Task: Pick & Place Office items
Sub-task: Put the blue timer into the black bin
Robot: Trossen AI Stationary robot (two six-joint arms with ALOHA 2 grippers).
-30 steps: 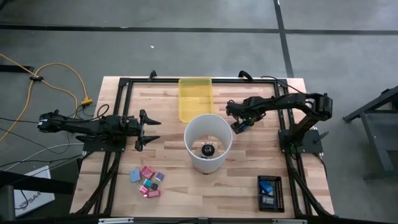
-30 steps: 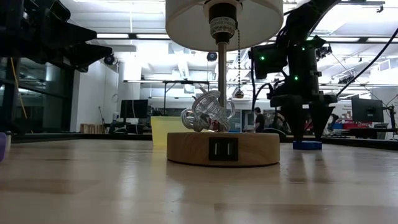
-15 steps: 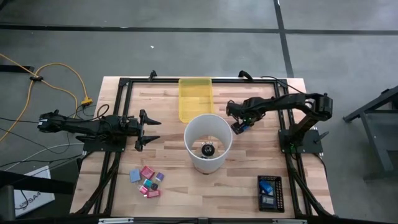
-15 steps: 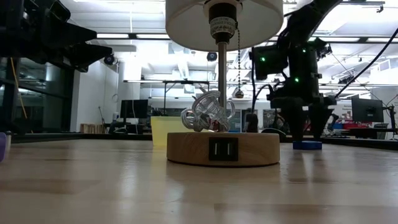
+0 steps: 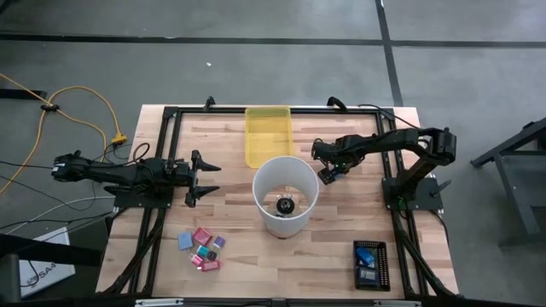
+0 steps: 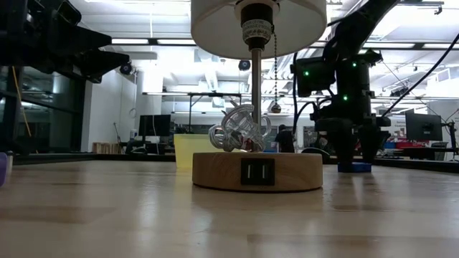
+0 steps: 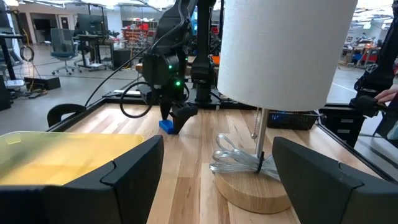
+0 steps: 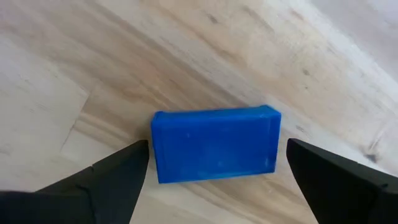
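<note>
- Waiting on the left side of the table, the left gripper (image 5: 205,178) has its two fingers spread wide and holds nothing.
- Small office pieces (image 5: 203,249), pink, red, purple and light blue, lie in a little bunch on the wood near the front edge, left of the lamp.
- A yellow tray (image 5: 268,135) sits at the back of the table, just behind the lamp.
- A lamp (image 5: 286,195) with a white shade stands in the middle on a round wooden base (image 6: 257,171).
- A blue block (image 8: 215,144) lies flat on the wood, right of the lamp.
- The right gripper (image 8: 214,177) points down over the blue block, fingers wide open, one on each side, not squeezing it.
- A black basket (image 5: 370,265) sits at the front right with two blue pieces (image 5: 367,255) inside.
</note>
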